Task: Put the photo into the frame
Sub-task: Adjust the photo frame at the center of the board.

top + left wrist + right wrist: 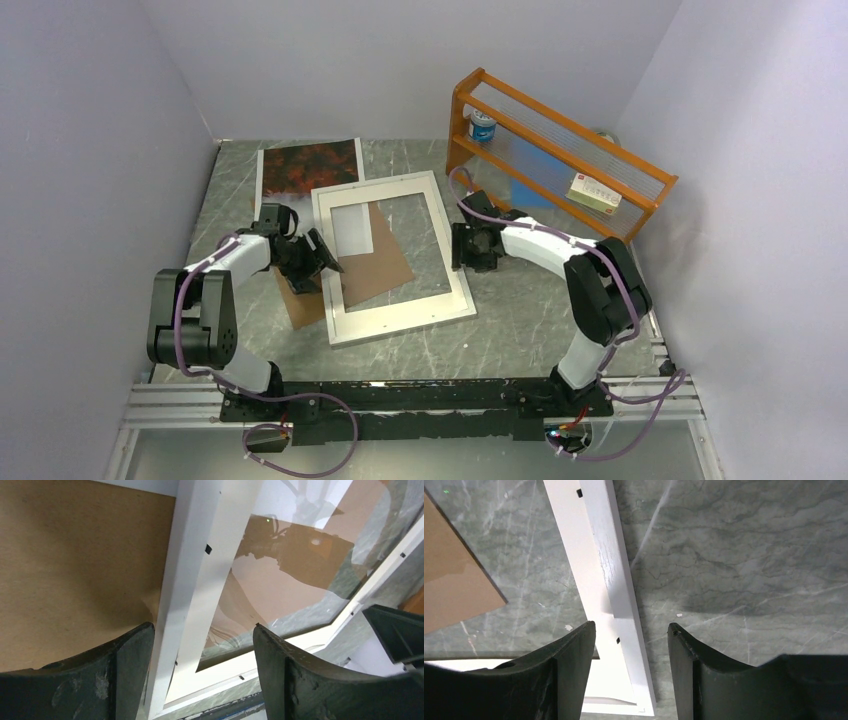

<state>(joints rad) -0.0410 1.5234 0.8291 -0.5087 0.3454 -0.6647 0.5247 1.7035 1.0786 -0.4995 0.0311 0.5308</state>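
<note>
Left gripper [202,630] and right gripper [631,628] sit open astride the side rails of the frame [400,320], and should close together so it lifts level.

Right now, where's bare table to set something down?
Widest: the near strip between the frame and the arm bases. Also the patch bounded by the frame's right rail, the right arm and the orange rack, and a small gap between the photo and the rack. Crowded: centre-left, where photo, backing board and frame overlap by the left tool.

Grey marble table [520,320], photo [310,165], backing board [302,305], frame [400,321], orange rack [560,150]
</note>
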